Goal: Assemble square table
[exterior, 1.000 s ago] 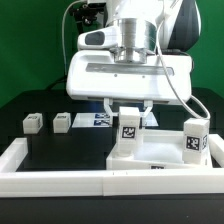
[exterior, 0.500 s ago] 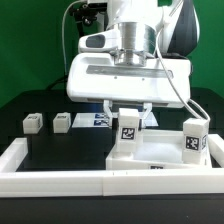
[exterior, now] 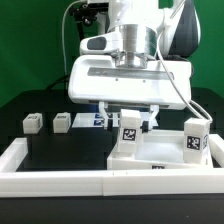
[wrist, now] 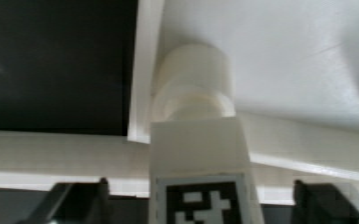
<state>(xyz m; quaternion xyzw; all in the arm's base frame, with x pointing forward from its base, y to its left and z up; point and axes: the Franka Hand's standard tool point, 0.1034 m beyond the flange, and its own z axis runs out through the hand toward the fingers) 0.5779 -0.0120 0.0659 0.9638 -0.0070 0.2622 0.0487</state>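
The white square tabletop (exterior: 160, 163) lies flat by the front rail. One tagged white leg (exterior: 128, 132) stands upright on its near-left corner, and a second leg (exterior: 194, 139) stands at its right corner. My gripper (exterior: 129, 121) hangs straight over the first leg, closed on it, with a finger on each side. In the wrist view the leg (wrist: 197, 120) rises from the tabletop (wrist: 291, 60) between the dark fingers (wrist: 78, 203) of my gripper (wrist: 197, 205). Two more small legs (exterior: 32, 123) (exterior: 62, 122) lie on the black surface at the exterior view's left.
A long white rail (exterior: 60, 170) borders the black surface at the front and sides. The marker board (exterior: 100, 120) lies flat behind the tabletop, partly hidden by my hand. The arm's cable hangs at the exterior view's right.
The fingers have stayed closed around the upright leg, which stays standing. The wrist above has barely moved.
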